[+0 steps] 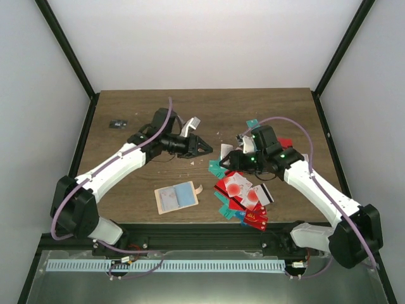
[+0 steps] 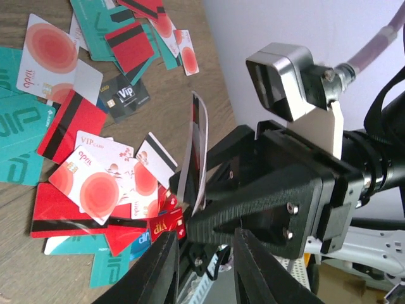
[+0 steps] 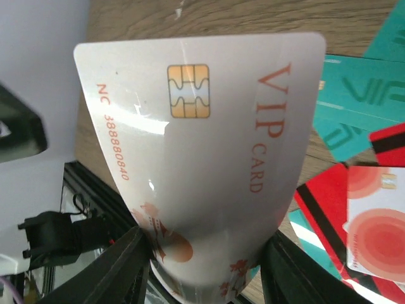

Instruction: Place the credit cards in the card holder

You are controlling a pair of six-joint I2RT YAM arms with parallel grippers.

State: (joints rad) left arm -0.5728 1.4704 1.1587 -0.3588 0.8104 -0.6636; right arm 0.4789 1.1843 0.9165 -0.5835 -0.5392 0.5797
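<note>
Right wrist view: the right end effector [image 3: 205,248] grips a white VIP card [image 3: 209,152] by its lower end. The two dark fingers [image 3: 130,263] press on the card's opposite edges, closed just enough to hold it. The card stands up toward the top of the frame, fills most of it and bows visibly. Its chip and red lettering face the camera.

In the left wrist view, the same card appears edge-on at the centre of the frame. It points up and out of the other arm's black end effector. The left end effector [image 1: 201,149] has its fingers [image 2: 158,269] spread apart at the bottom edge of that view, with nothing between them. It is near the held card but not touching it.

In the top external view, the two end effectors face each other above the middle of the tabletop [image 1: 139,104]. The other credit cards [image 1: 243,196], red, teal and white, lie in a loose, overlapping heap at lower right of centre, below the right end effector. The card holder [image 1: 176,197] lies open and flat at lower centre, just left of the heap and apart from both end effectors. A small dark object [image 1: 117,123] lies at the upper left of the tabletop.
</note>
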